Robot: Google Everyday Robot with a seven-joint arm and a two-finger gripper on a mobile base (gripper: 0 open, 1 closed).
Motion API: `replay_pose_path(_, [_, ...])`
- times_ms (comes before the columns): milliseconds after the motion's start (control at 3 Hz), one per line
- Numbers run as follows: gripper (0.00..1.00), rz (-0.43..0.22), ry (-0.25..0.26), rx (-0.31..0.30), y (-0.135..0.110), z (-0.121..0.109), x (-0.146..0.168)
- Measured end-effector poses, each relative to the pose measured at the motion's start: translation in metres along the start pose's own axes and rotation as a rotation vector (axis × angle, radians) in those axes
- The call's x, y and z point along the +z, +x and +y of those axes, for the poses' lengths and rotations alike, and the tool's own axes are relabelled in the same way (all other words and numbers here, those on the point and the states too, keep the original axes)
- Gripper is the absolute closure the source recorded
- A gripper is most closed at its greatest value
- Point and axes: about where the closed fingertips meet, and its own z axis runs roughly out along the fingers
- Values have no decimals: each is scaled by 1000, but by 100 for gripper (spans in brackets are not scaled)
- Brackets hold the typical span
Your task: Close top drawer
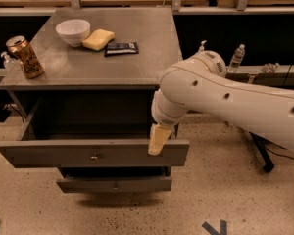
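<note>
The top drawer [93, 153] is pulled far out of the grey cabinet. Its long flat front panel has a small metal lock [94, 156] at the centre. Its inside is dark and looks bare. My gripper [158, 140] hangs from the white arm [225, 102] at the right end of the drawer front, its pale tip against the panel's upper edge. A lower grey drawer [114, 184] sticks out a little beneath.
On the cabinet top [147, 58] stand a white bowl [72, 31], a yellow sponge [98, 39], a dark snack packet [121, 48] and a tilted can [25, 57]. Bottles [236, 58] stand on a shelf at right. Speckled floor lies in front.
</note>
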Motion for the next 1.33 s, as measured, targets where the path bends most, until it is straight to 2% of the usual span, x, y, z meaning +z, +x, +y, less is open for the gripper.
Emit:
replay_pose_path(333, [18, -71, -19, 14, -3, 33, -10])
replay_pose_path(667, [41, -157, -61, 43, -17, 73, -5])
replay_pose_path(1000, [71, -282, -124, 92, -47, 119, 20])
replay_pose_path(1333, [95, -416, -170, 195, -51, 142, 50])
